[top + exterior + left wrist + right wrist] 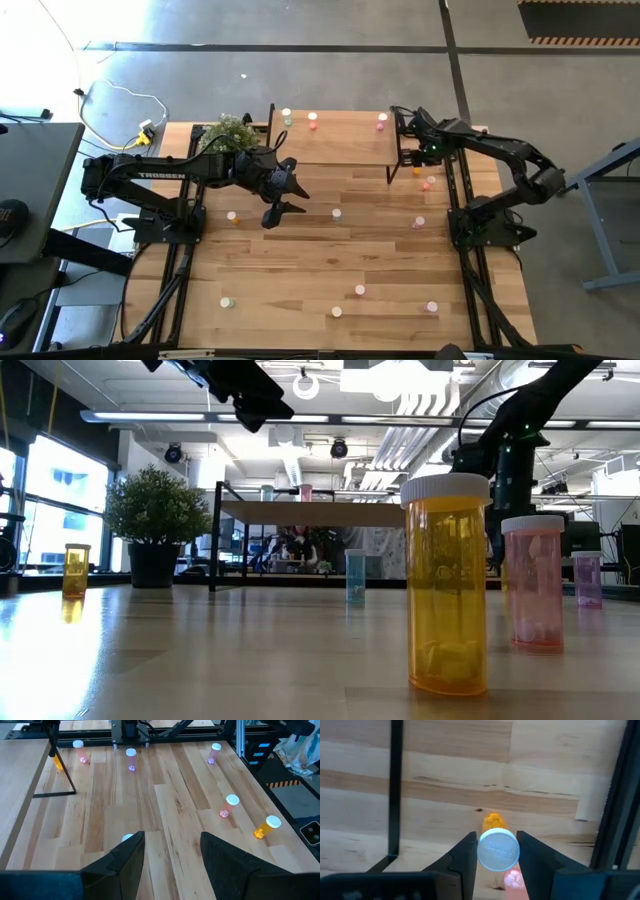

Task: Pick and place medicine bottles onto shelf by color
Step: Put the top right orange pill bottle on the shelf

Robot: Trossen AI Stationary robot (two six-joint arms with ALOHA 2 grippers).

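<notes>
Left gripper (287,197) hangs above mid-table, fingers partly open w/ nothing between them, just right of the potted plant (232,132). Bottles dot the table (300,280): an orange bottle (447,584) nearest the low camera, a pink bottle (533,584) beside it. On the shelf (335,140) stand three bottles. At its right end, the right gripper (495,854) is clamped on a white-capped bottle (498,850), color unclear.
</notes>
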